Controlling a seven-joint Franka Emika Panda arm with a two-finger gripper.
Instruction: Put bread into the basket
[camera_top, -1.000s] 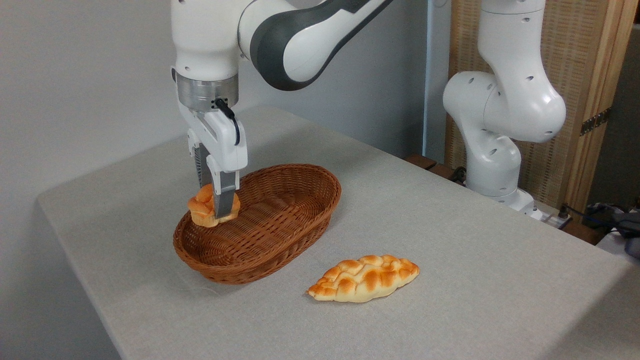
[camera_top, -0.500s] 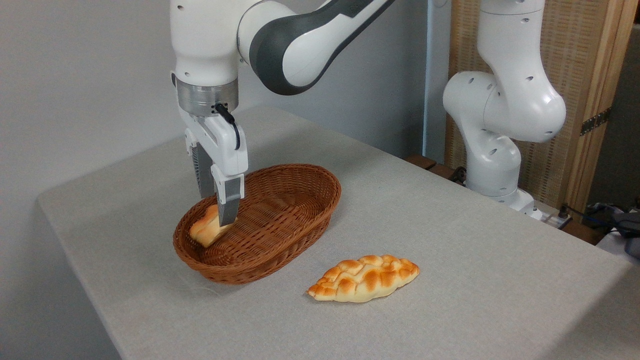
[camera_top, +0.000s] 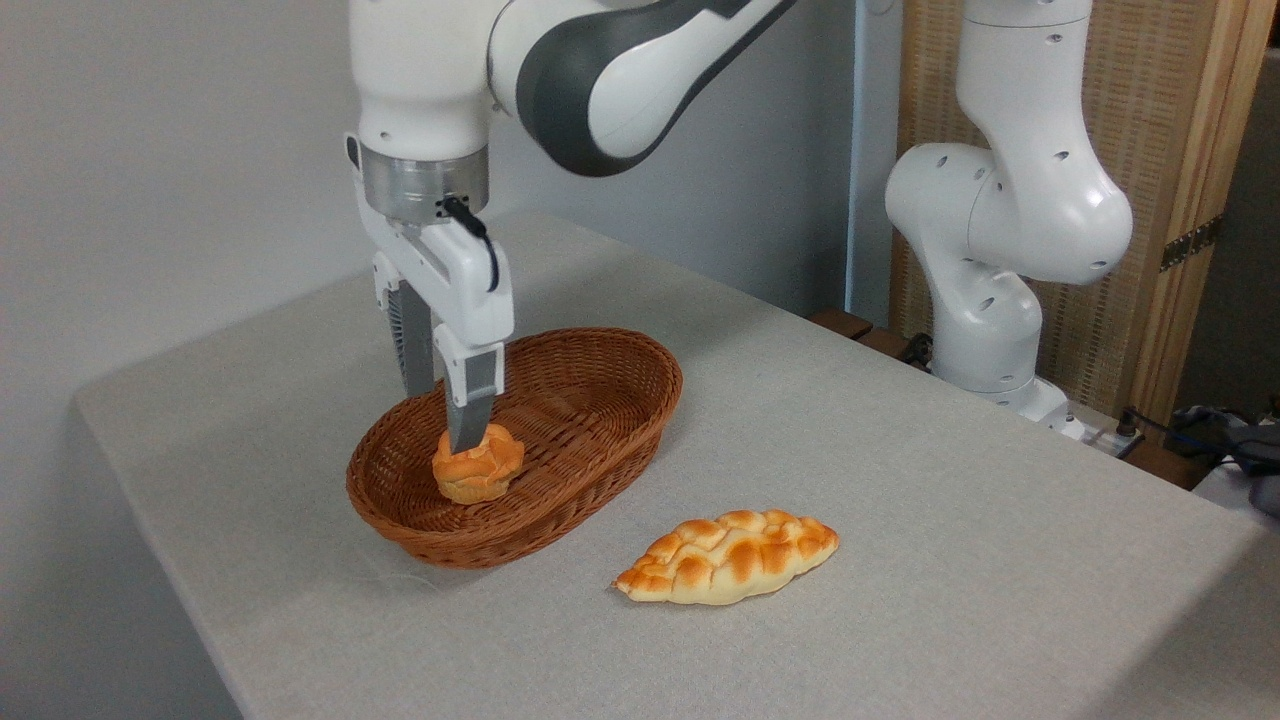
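The bread (camera_top: 478, 470), a small round orange-brown bun with a lobed top, sits upright on the floor of the reddish-brown wicker basket (camera_top: 600, 385), in its near-left half. My gripper (camera_top: 442, 418) hangs straight down over that part of the basket. It is open, with nothing between its fingers. The near fingertip (camera_top: 467, 437) stands in front of the bun's top, hiding part of it; whether it touches the bun I cannot tell. The far finger (camera_top: 414, 350) is apart from the bun.
A longer pale-yellow braided loaf (camera_top: 728, 557) lies on the grey table (camera_top: 900, 480) to the right of the basket's front. The arm's white base (camera_top: 990, 330) stands at the table's far right edge, before a wooden screen (camera_top: 1150, 200).
The bun left my fingers, dropped into the basket on its side, then settled upright a little further right. My gripper opened and shifted slightly up and right.
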